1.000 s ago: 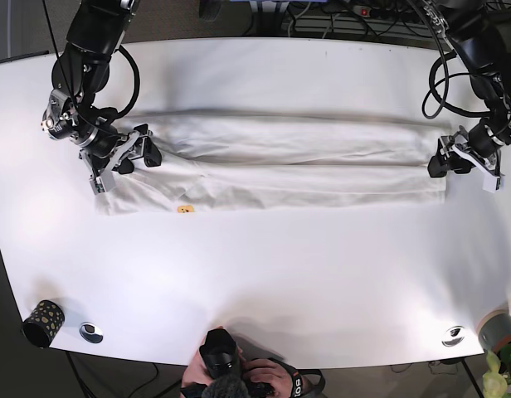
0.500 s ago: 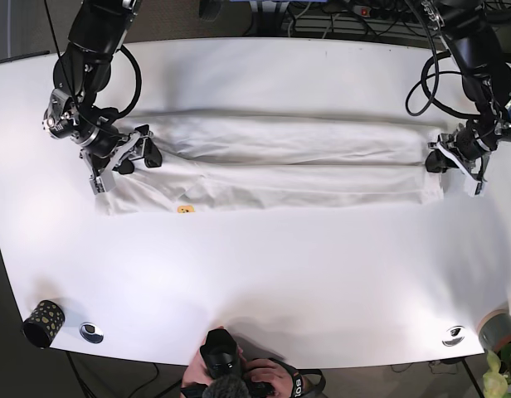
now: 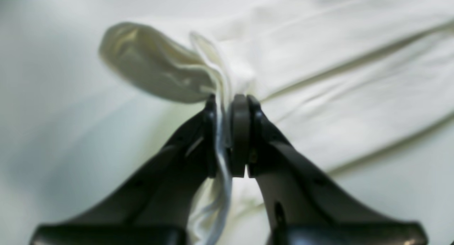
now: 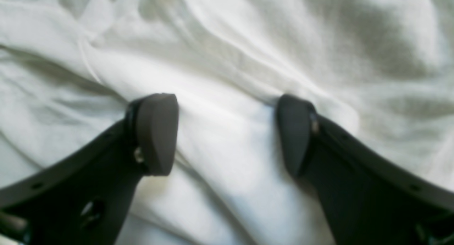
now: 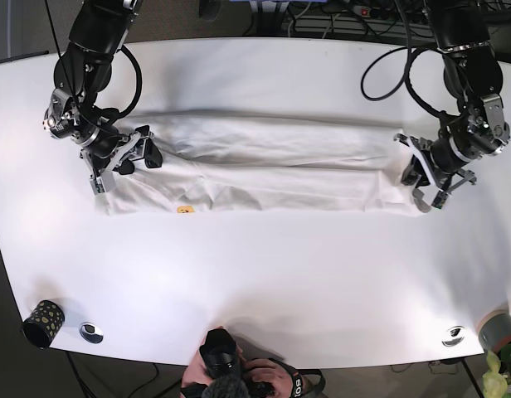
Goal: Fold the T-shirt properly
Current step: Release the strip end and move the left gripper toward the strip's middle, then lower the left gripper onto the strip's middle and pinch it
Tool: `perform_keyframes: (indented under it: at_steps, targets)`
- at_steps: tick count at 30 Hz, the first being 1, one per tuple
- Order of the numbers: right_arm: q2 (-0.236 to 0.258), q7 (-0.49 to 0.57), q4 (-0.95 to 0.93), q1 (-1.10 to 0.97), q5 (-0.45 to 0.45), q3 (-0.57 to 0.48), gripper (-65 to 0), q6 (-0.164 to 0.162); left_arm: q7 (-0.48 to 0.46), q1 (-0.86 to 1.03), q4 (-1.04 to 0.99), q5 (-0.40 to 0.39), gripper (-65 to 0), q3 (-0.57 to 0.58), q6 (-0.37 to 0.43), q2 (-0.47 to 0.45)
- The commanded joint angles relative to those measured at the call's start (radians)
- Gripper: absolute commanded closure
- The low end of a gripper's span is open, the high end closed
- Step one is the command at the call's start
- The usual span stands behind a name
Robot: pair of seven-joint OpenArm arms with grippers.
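The white T-shirt lies as a long narrow strip across the white table, with a small yellow label near its left end. My left gripper is at the strip's right end. In the left wrist view it is shut on the shirt's edge, and a loop of cloth bulges up beside the fingers. My right gripper is at the strip's left end. In the right wrist view it is open, its two pads pressed down on wrinkled cloth.
A dark patterned cup and a metal disc sit at the front left corner. Another disc and a potted plant are at the front right. A person with a camera is at the front edge.
My left gripper has moved leftward along the table with the shirt's right end in it, so the strip is shorter. The right arm has stayed in place.
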Motion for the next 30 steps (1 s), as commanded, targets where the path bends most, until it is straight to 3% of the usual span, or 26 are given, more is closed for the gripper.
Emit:
perform_keyframes:
  at_steps: [1, 13, 23, 30]
  targets:
    - [0.006, -0.055, -0.001, -0.004, -0.044, 0.0, -43.0, -0.016, -0.016, -0.013, 0.053, -0.017, -0.7, 0.03, -0.005, 0.023]
    - [0.004, -0.055, -0.001, -0.004, -0.044, 0.0, -43.0, -0.016, -0.017, -0.068, 0.021, 0.056, -0.7, 0.245, -0.005, 0.178]
    - [-0.014, -0.053, -0.001, -0.004, -0.044, 0.003, -43.0, -0.016, -0.019, -0.095, -0.02, 0.148, -0.8, 0.265, -0.005, 0.304]
    - [-0.016, -0.053, -0.001, -0.004, -0.044, 0.003, -43.0, -0.016, -0.02, -0.102, -0.027, 0.167, -1.0, 0.354, 0.001, 0.312]
